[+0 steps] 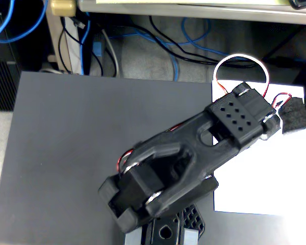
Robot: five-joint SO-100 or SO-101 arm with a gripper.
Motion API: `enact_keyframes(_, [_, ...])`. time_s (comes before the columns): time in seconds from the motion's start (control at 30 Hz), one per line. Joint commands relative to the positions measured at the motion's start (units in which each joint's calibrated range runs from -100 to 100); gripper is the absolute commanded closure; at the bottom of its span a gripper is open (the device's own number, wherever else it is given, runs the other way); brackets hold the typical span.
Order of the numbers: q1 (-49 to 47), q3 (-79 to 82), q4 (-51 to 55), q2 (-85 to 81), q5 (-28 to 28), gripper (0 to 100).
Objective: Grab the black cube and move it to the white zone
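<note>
The worktop [0, 153] is seen from above in the fixed view, and most of it is covered by a dark grey mat [81, 143]. Behind the mat, at the top of the picture, there is a floor area with many cables [158, 38], some blue and some black, and the edge of a pale desk [194, 7]. On the right side of the mat lies the white zone [275, 178], a plain sheet of paper which reaches to the right border of the picture. The black arm [163, 168] rises from its base at the bottom centre and stretches up and to the right, over the upper left part of the paper. A white cable [242, 57] makes a loop above its wrist, and thin red wires are seen near it. The hand [275, 113] is at the far end of the arm, and it is mostly hidden by the wrist block, so I cannot tell if the fingers are spread or pressed together. The cube [296, 116] is on the white zone, near its upper right corner, just beside the tip of the hand and maybe touching it.
</note>
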Motion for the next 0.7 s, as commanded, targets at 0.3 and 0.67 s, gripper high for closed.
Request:
enact_keyframes(0.3, [-0.2, -22.7, -0.1, 35.9, -3.5, 99])
enact_keyframes(0.67, [-0.3, -22.7, 0.6, 35.8, -3.0, 76])
